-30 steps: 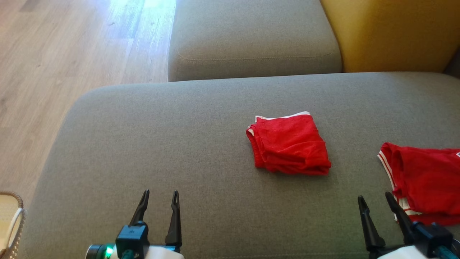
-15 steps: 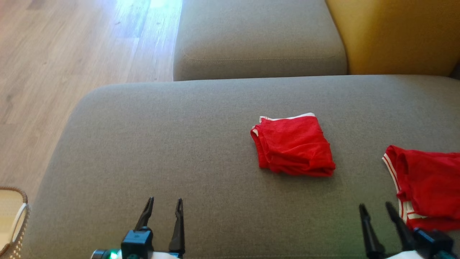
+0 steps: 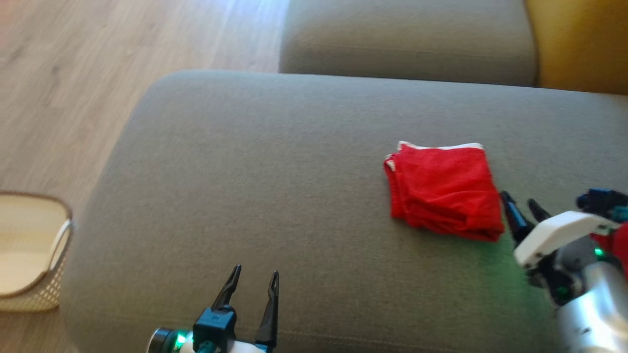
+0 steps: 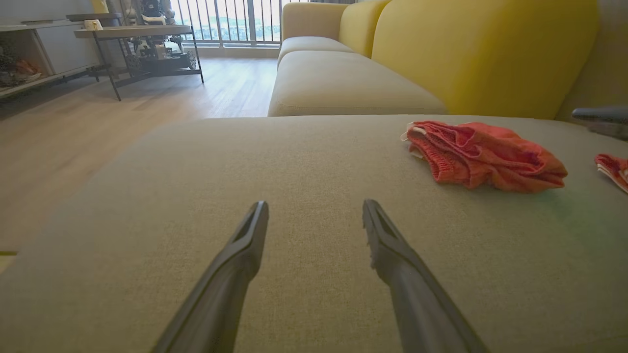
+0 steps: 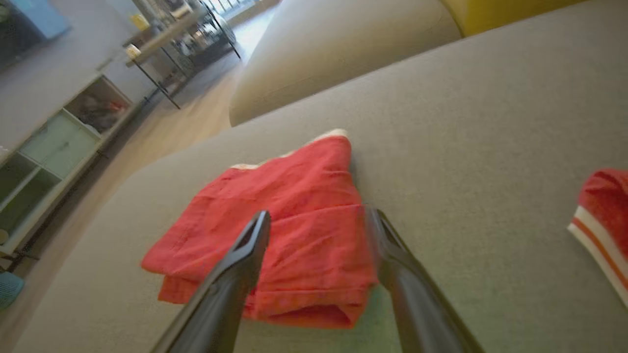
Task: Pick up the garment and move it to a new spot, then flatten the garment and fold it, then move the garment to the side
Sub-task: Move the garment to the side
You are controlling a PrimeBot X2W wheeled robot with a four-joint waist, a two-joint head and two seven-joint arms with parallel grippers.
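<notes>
Now my right gripper hangs with its jaws wide apart and holds nothing, just beside the right edge of the folded red garment. My left gripper is also wide and empty, well apart from it. The garment lies on the grey sofa; a basket stands on the left.
</notes>
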